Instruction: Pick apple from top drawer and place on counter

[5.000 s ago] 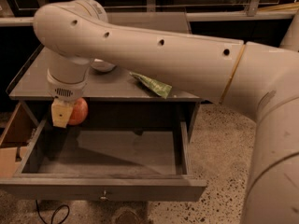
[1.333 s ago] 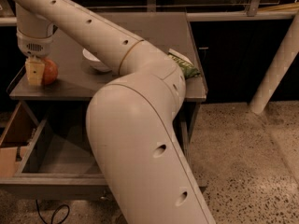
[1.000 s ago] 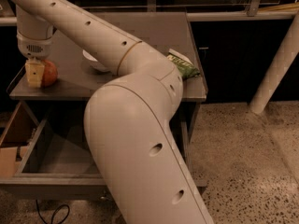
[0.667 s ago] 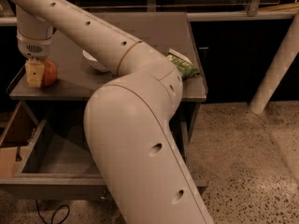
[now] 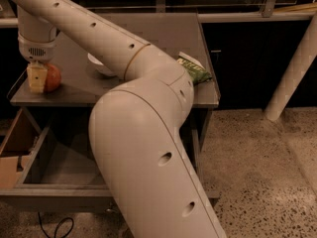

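Observation:
The apple (image 5: 53, 77), red-orange, sits at the front left corner of the counter (image 5: 163, 38), low on its surface. My gripper (image 5: 45, 81) hangs straight down over that corner and is opening around the apple, with one yellowish finger (image 5: 36, 78) against its left side. The other finger is hidden behind the apple. The top drawer (image 5: 64, 167) stands pulled open below the counter and its inside looks empty. My large white arm crosses the middle of the view and hides the drawer's right part.
A white bowl (image 5: 99, 66) stands on the counter behind my arm. A green snack bag (image 5: 194, 71) lies near the counter's right edge. A cardboard box (image 5: 12, 152) sits left of the drawer. A white post (image 5: 292, 73) leans at the right. A cable (image 5: 54, 227) lies on the floor.
Five seconds ago my gripper held the apple over the open drawer; now it is letting go of it at the counter's front left corner. Over the last second my gripper has begun to open.

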Robot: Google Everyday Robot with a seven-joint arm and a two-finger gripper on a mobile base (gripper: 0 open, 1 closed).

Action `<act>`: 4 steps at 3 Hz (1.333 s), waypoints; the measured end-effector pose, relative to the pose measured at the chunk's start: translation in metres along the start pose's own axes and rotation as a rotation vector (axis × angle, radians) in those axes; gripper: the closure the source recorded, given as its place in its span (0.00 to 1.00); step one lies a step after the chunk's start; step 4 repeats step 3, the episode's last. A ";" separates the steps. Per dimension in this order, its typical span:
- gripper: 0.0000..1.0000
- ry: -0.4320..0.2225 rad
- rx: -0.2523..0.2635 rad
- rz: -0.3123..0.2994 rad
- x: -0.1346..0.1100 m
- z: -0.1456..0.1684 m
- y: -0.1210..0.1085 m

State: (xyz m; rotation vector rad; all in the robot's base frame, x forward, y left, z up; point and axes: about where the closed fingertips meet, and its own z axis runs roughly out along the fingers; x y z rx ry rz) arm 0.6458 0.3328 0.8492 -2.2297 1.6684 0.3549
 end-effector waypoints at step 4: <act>0.00 0.000 0.000 0.000 0.000 0.000 0.000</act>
